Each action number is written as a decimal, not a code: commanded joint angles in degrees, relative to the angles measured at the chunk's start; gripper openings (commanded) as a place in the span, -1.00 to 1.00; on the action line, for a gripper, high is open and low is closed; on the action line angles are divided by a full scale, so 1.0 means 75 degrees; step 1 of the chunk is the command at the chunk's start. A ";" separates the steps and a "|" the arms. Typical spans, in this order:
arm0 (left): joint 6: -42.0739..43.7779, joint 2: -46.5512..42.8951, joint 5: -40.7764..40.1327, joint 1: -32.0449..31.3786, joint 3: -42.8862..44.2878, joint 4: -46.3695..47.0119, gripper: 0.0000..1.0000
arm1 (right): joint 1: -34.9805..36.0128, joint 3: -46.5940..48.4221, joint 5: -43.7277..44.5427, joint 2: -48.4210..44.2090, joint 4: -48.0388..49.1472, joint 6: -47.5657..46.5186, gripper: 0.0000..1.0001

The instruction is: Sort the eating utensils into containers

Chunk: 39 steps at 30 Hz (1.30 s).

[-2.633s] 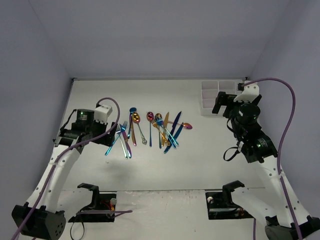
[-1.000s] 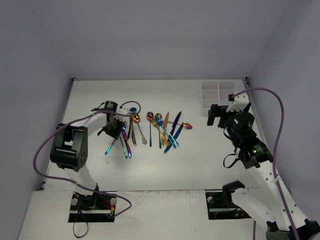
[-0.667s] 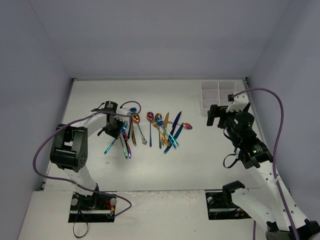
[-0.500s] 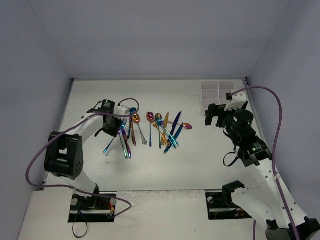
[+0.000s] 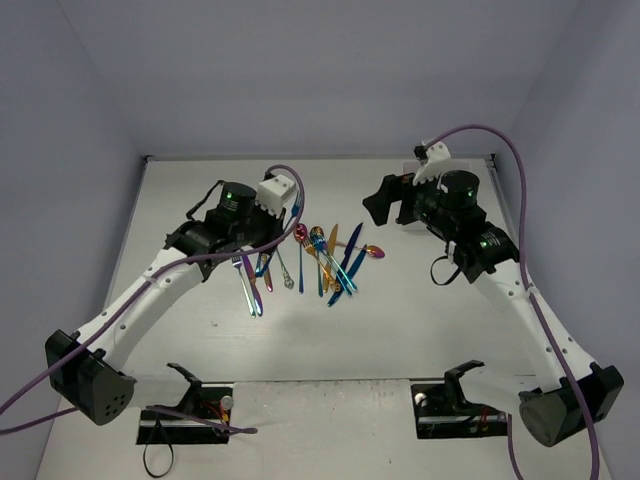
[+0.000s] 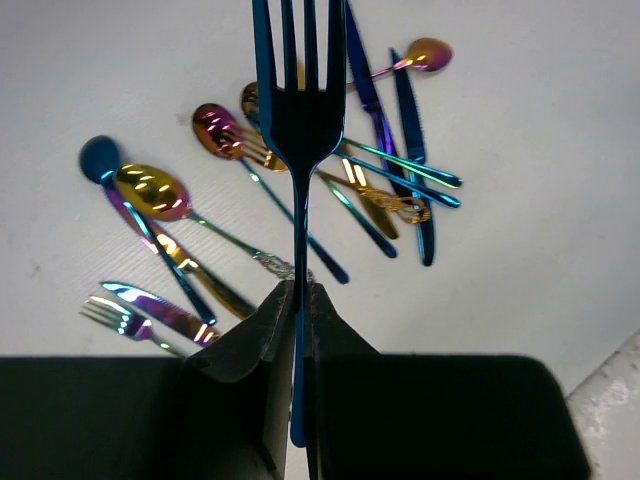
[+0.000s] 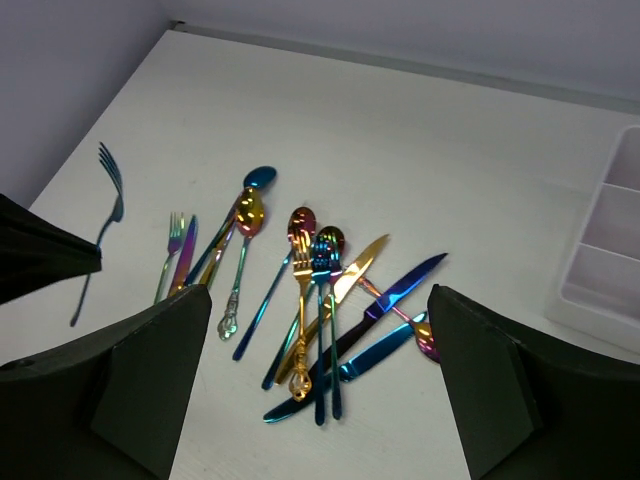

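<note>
Over the utensils (image 6: 150, 192), left pincer (image 6: 298, 292) has lifted a fork (image 6: 300, 110).

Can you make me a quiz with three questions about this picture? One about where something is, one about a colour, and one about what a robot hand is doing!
1. Where is the white divided plastic tray?
A. Beside the pile of shiny coloured metal cutlery, apart from it.
B. Under the pile.
C. In a gripper.

2. What colour is the metal fork in the left gripper?
A. Gold.
B. Dark blue.
C. Pink.

3. How is the right gripper?
A. Shut on a spoon.
B. Shut on a knife.
C. Open and empty.

Answers:
1 A, the right wrist view shows a gap between them.
2 B, the left wrist view shows its blue tines and handle clamped there.
3 C, its jaws stand wide apart with nothing between.
</note>
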 commanded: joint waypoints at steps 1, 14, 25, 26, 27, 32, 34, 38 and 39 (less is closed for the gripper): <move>-0.0894 -0.0015 -0.0002 -0.0673 0.0623 0.0970 -1.00 | 0.0536 0.0678 -0.0777 0.0536 0.1086 0.0535 0.66; -0.1240 0.0671 -0.0215 -0.1514 0.1593 0.0933 -1.00 | 0.1637 0.1347 -0.0054 0.1444 0.1484 0.0158 0.38; -0.0948 0.0788 -0.0454 -0.1717 0.1735 0.0816 -1.00 | 0.1697 0.1170 0.0196 0.1664 0.1474 -0.0005 -0.43; -0.0923 0.0809 -0.0462 -0.1725 0.1759 0.0803 -1.00 | 0.1702 0.1144 0.0194 0.1677 0.1474 -0.0021 -0.52; -0.0904 0.0840 -0.0468 -0.1732 0.1778 0.0778 -1.00 | 0.1702 0.1113 0.0200 0.1683 0.1474 -0.0034 -0.60; -0.0881 0.0906 -0.0553 -0.1753 0.1801 0.0675 -1.00 | 0.1702 0.1010 0.0421 0.1683 0.1474 -0.0193 -1.00; -0.0904 0.0928 -0.0647 -0.1748 0.1796 0.0589 -1.00 | 0.1693 0.0960 0.0588 0.1638 0.1474 -0.0297 -1.00; -0.1096 0.0967 -0.1265 -0.1748 0.1681 0.0384 0.01 | 0.1631 0.0956 0.1128 0.1575 0.1474 -0.0590 -1.00; -0.1159 0.0961 -0.1480 -0.1743 0.1628 0.0339 0.23 | 0.1597 0.0976 0.1295 0.1561 0.1474 -0.0673 -1.00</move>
